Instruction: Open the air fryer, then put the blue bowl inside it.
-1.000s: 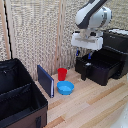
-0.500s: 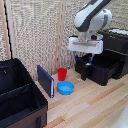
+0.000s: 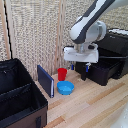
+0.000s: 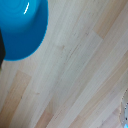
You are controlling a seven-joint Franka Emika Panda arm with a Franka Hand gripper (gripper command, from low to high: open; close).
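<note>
The blue bowl [image 3: 65, 88] sits on the wooden table, in front of the small red cup [image 3: 62, 74]. It also shows at one corner of the wrist view [image 4: 22, 27]. The glossy black air fryer [image 3: 116, 44] stands at the exterior view's right with its drawer [image 3: 101, 71] pulled out. The handle [image 3: 84, 75] sticks out from the drawer's front. My gripper [image 3: 80, 67] hangs above the table between the drawer and the bowl. It is higher than the bowl and to its right in the exterior view. Its dark blue fingers are apart and hold nothing.
A flat dark-blue upright panel [image 3: 46, 80] stands just left of the bowl in the exterior view. A big black fabric case [image 3: 17, 97] fills the lower left. A slatted wall runs behind everything. Bare wooden tabletop [image 4: 75, 75] lies beside the bowl.
The arm has moved from the drawer front toward the exterior view's left and a little lower, closer to the blue bowl. The bowl and drawer have not moved.
</note>
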